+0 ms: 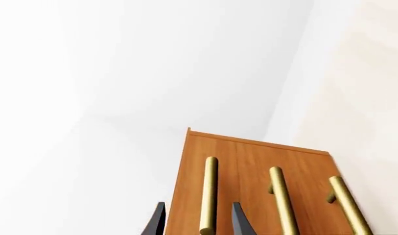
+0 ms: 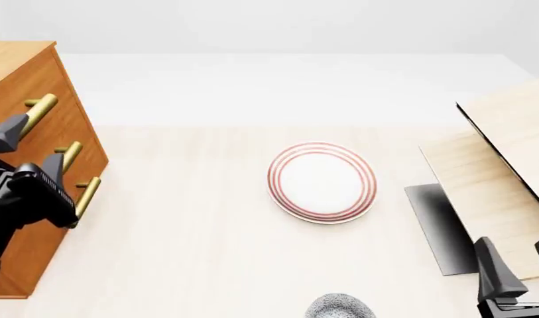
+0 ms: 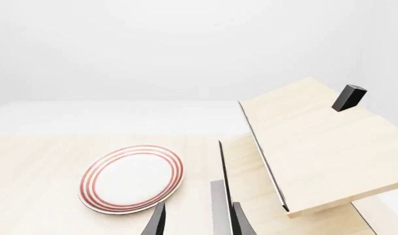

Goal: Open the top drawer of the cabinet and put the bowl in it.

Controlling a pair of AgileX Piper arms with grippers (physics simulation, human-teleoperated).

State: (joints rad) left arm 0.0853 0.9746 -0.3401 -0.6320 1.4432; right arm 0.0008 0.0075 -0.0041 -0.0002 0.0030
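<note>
The orange-brown cabinet [image 2: 39, 86] stands at the table's left edge with all three drawers closed. In the left wrist view the top drawer [image 1: 192, 161] shows its brass handle [image 1: 209, 193] lying between my left gripper's [image 1: 197, 208] dark fingers, which are open on either side of the bar. From the front, the left gripper [image 2: 22, 126] sits right at that top handle [image 2: 39, 107]. The speckled bowl [image 2: 340, 308] rests on the table at the near edge, partly cut off. My right gripper [image 2: 514, 250] hovers open and empty at the near right, away from the bowl.
A flat white plate with red rings [image 2: 322, 181] lies mid-table. Pale light-wood panels [image 2: 508, 152] and a dark grey slab [image 2: 435, 228] stand at the right, close to the right gripper. The two lower drawer handles [image 2: 70, 156] are below the top one.
</note>
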